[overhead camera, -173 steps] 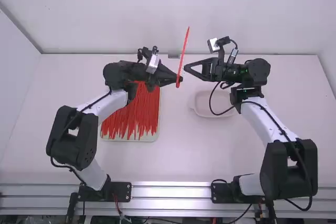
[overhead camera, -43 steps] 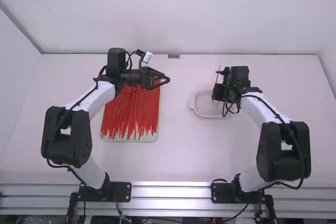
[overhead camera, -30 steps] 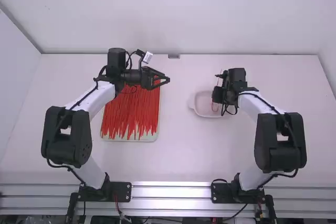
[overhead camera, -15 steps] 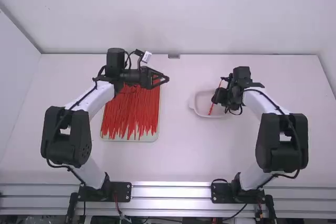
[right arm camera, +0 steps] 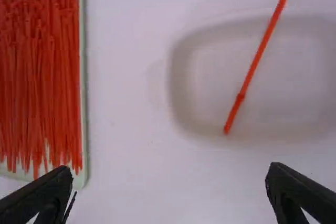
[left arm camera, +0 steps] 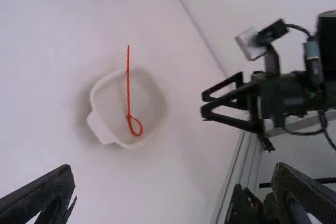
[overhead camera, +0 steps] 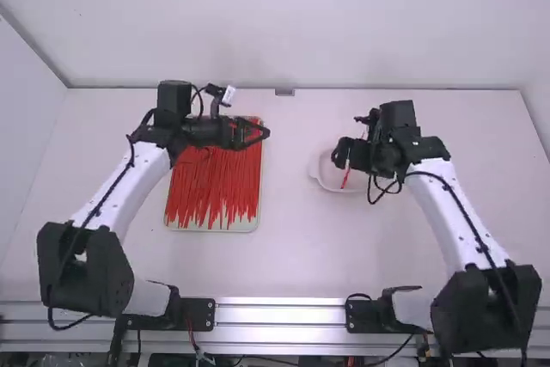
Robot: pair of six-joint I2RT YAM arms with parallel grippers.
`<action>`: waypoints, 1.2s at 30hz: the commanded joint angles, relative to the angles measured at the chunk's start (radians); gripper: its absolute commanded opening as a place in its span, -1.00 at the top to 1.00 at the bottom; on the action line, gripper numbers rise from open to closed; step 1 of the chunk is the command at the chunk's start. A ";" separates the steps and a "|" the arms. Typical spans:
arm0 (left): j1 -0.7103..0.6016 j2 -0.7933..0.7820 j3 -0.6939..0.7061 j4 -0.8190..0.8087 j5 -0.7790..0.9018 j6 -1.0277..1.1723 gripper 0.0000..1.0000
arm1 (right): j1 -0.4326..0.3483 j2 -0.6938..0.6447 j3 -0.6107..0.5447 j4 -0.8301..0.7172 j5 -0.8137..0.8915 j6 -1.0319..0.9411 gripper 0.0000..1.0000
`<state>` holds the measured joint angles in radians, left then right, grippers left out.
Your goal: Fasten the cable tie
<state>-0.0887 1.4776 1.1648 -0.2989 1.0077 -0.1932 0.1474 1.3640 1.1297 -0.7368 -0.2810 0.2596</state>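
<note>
One red plastic tie [left arm camera: 128, 98], closed into a small loop, is lying in the one shallow white dish [left arm camera: 152, 98]. Its thin straight tail is pointing away from the arms' bases, crossing the rim. One flat tray [overhead camera: 210, 229] is carrying many loose red ties [overhead camera: 213, 185]. Both grippers are hanging released and empty, the left [overhead camera: 262, 133] over the tray's corner and the right [overhead camera: 340, 154] above the dish.

Red looped cable tie [left arm camera: 127, 94] in white dish [left arm camera: 153, 101], tail over rim
</note>
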 commanded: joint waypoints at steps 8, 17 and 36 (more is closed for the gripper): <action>0.009 -0.098 0.021 -0.090 -0.075 0.026 -0.98 | 0.029 -0.133 0.021 -0.058 0.047 0.005 -0.96; 0.087 -0.178 -0.058 -0.024 -0.164 0.105 -0.82 | -0.048 -0.221 -0.059 0.023 0.126 -0.075 -0.81; 0.089 -0.502 -0.382 0.299 -0.488 0.193 -0.17 | -0.147 -0.559 -0.397 0.360 0.281 -0.260 -0.13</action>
<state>0.0010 1.0210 0.8127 -0.0147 0.5903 -0.0158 -0.0029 0.8436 0.7662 -0.3901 -0.0139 0.0139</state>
